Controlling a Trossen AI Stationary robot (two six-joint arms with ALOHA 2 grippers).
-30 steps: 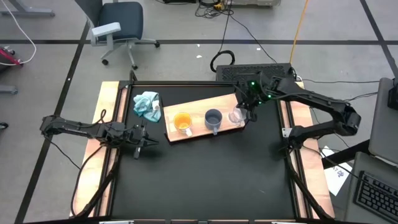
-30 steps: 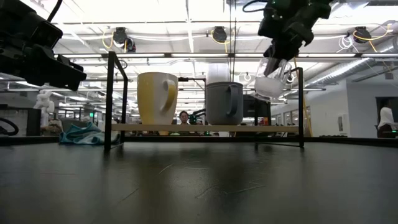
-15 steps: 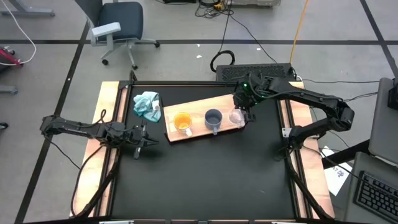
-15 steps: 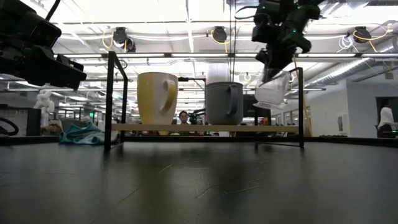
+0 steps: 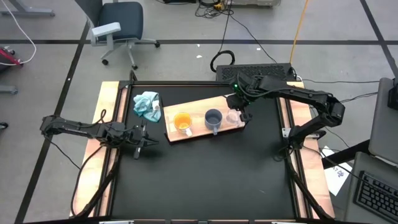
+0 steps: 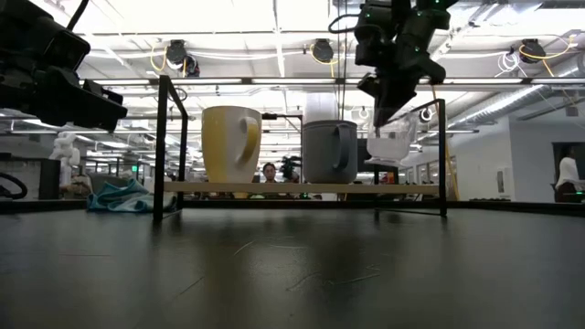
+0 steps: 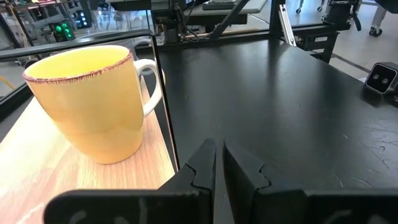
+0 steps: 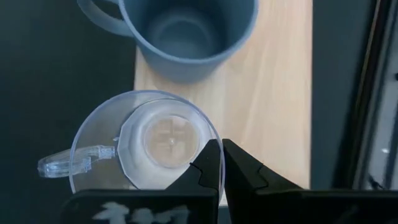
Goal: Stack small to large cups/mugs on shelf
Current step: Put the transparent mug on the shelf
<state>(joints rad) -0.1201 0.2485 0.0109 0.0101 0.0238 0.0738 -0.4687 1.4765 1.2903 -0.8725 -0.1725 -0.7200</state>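
The light-wood shelf (image 5: 198, 104) stands raised on a black frame (image 6: 163, 146). The orange mug (image 5: 182, 122) and the grey-blue mug (image 5: 213, 119) stand upright on it by their bases. My right gripper (image 5: 239, 107) is above the shelf's right end, shut on the clear glass cup (image 8: 146, 143), which hangs beside the grey-blue mug (image 8: 186, 34). My left gripper (image 5: 140, 138) is shut and empty over the table's left part, left of the shelf. Its wrist view shows the orange mug (image 7: 93, 102) ahead of its fingertips (image 7: 219, 163). My right gripper pinches the clear cup's rim (image 8: 210, 138) between its two fingers, on the side opposite the cup's handle (image 8: 62, 165). The fingers come from above, pointing down. The cup (image 6: 391, 146) hangs upright below them, its bottom clear of the shelf board (image 6: 302, 186).
A light-blue cloth (image 5: 147, 104) lies on the table left of the shelf. Pale wooden rails (image 5: 106, 118) run along the table's left and right sides. The black tabletop (image 5: 205, 174) is open toward the near edge.
My right gripper has gone toward the table's left, closer to the grey-blue mug, and down a little with the clear cup. The cup, tilted a second ago, now hangs upright and lower, still above the shelf.
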